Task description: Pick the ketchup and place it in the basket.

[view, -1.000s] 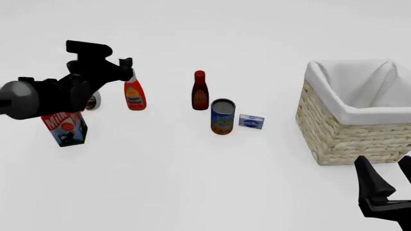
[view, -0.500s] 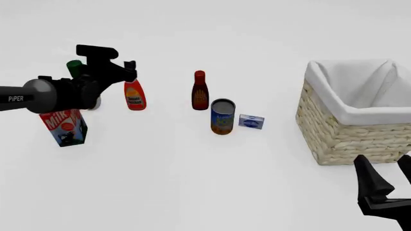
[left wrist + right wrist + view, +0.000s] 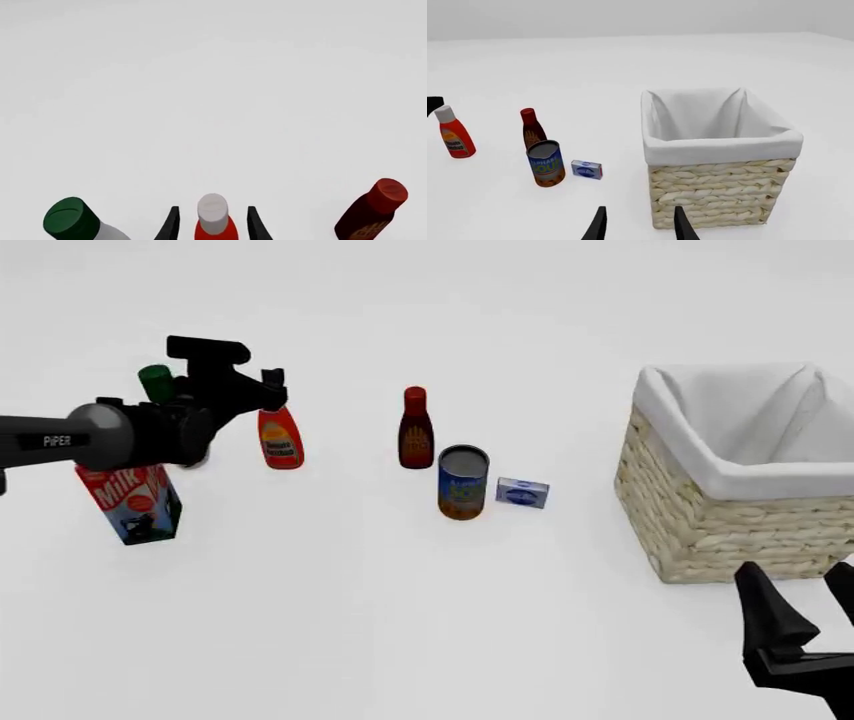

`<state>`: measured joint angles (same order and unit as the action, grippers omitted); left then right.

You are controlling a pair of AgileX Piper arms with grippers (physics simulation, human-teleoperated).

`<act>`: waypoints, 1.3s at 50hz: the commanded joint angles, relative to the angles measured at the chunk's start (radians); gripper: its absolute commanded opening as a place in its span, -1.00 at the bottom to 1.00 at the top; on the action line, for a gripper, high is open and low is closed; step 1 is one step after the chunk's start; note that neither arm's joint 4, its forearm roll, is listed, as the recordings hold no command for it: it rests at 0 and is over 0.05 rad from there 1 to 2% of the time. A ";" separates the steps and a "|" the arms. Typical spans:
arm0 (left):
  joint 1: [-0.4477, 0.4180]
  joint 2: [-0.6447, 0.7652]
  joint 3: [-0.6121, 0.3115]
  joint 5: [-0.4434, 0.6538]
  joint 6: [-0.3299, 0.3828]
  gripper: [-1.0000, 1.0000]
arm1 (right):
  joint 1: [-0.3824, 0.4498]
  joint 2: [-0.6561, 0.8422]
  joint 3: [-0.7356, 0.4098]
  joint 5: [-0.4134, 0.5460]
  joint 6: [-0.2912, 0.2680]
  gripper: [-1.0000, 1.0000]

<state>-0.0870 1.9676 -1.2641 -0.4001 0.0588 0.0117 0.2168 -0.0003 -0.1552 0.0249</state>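
Your basket [image 3: 747,490] sits on the white surface [image 3: 400,620] well to the right of the ketchup [image 3: 279,438], with a dark sauce bottle [image 3: 415,430], a can [image 3: 463,481] and a small blue box [image 3: 522,492] standing between them. The ketchup stands upright, with a milk carton [image 3: 134,502] and a green-capped bottle [image 3: 73,221] to its left. Your left hand [image 3: 212,225] is spread open with its fingers [image 3: 169,226] either side of the ketchup's white cap, not touching it, while your right hand [image 3: 639,225] hangs open just in front of the basket.
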 commanded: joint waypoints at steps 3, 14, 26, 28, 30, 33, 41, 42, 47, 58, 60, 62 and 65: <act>0.006 0.036 -0.028 0.002 -0.008 1.00 | 0.000 0.002 0.000 0.000 0.003 1.00; 0.010 0.065 -0.051 0.005 -0.014 1.00 | -0.002 0.040 0.000 -0.033 0.009 1.00; 0.003 0.089 -0.082 0.027 -0.050 1.00 | -0.002 0.009 0.000 -0.009 0.021 1.00; 0.003 0.091 -0.085 0.029 -0.051 1.00 | -0.001 0.009 0.000 -0.009 0.021 1.00; 0.002 0.093 -0.088 0.030 -0.051 1.00 | -0.001 0.010 0.000 -0.010 0.023 1.00; 0.002 0.098 -0.095 0.032 -0.050 1.00 | 0.000 0.012 0.000 -0.012 0.024 1.00; 0.001 0.111 -0.106 0.034 -0.048 1.00 | 0.000 0.016 0.000 -0.016 0.026 1.00; 0.001 0.114 -0.107 0.034 -0.049 1.00 | 0.000 0.018 0.000 -0.018 0.027 1.00; 0.000 0.123 -0.111 0.033 -0.049 1.00 | 0.000 0.024 0.000 -0.023 0.028 1.00; -0.002 0.140 -0.124 0.035 -0.049 1.00 | 0.000 0.038 0.000 -0.035 0.029 1.00; -0.001 0.144 -0.127 0.036 -0.049 1.00 | 0.000 0.040 0.000 -0.036 0.029 1.00; -0.001 0.146 -0.126 0.034 -0.049 1.00 | 0.000 0.039 0.000 -0.035 0.029 1.00; -0.002 0.150 -0.128 0.034 -0.050 1.00 | -0.001 0.037 0.000 -0.034 0.029 1.00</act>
<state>-0.0882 2.1033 -1.3837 -0.3661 0.0093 0.0112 0.2499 -0.0003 -0.1859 0.0530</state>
